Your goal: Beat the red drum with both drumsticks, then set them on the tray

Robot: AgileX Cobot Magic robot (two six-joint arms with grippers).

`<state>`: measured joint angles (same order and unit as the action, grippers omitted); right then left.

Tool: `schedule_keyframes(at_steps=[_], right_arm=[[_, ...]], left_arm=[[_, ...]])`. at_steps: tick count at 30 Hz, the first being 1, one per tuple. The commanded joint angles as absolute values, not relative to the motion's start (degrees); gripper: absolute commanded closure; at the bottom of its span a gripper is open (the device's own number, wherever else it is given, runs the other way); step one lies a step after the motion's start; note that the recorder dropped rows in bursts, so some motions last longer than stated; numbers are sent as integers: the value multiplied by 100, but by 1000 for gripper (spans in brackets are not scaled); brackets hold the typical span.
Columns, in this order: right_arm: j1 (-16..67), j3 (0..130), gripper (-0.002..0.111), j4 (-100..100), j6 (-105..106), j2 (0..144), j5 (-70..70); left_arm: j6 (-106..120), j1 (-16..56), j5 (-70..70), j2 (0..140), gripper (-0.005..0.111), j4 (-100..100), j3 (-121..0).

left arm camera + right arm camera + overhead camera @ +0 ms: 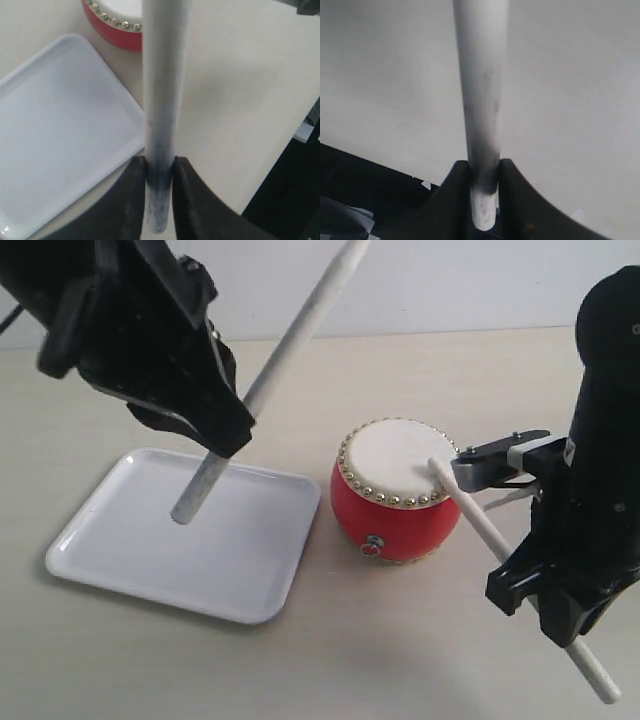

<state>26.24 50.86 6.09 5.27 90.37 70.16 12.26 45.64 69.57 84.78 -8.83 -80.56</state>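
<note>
Pale beige surface (330,660): left pincer (160,167) clamped on one thin pale wooden drumstick (290,345) slanting over the flat white plastic tray (100,560). The right pincer (485,172) is clamped on the second drumstick (470,510), its tip at the rim of the glossy red barrel drum (400,525), mid-surface. Sticks judged light, stiff and smooth; gripping toward the butt suits.

The exterior view looks down at a slant across the table (330,670) toward a pale wall, far enough back to take in the tray (130,540), the red drum (395,525) and both arms. The left wrist view sits close behind the left gripper (160,162) and looks along the left drumstick (162,75) onto a tray corner and the drum's rim, both of which the exterior view also covers. The right wrist view sits just as close behind the right gripper (484,165), looking along the right drumstick (480,75) at bare tabletop.
</note>
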Motion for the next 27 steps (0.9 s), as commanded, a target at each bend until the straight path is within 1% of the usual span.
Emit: schedule_keyframes(at_steps=[1,7,11,15,20,27], right_arm=[[2602,5369,108,626,586,8729,6996],[2602,5866,108,808,428,7178,6996],[2602,6000,108,822,328,6288,6996],[2602,5979,108,611,285,5953,6996],[2602,5918,108,517,285,6416,6996],[2602,5394,108,755,561,8284,6996]], left_arm=[[1148,4564,6948,8540,107,-798,-7836],[1487,4564,6737,9915,107,-1027,-7539],[1886,4564,6996,10874,107,-1351,-7789],[1909,4564,6996,11359,107,-1175,-8153],[1824,4564,6996,10797,107,-1178,-8263],[1586,4564,6996,9110,107,-1097,-8263]])
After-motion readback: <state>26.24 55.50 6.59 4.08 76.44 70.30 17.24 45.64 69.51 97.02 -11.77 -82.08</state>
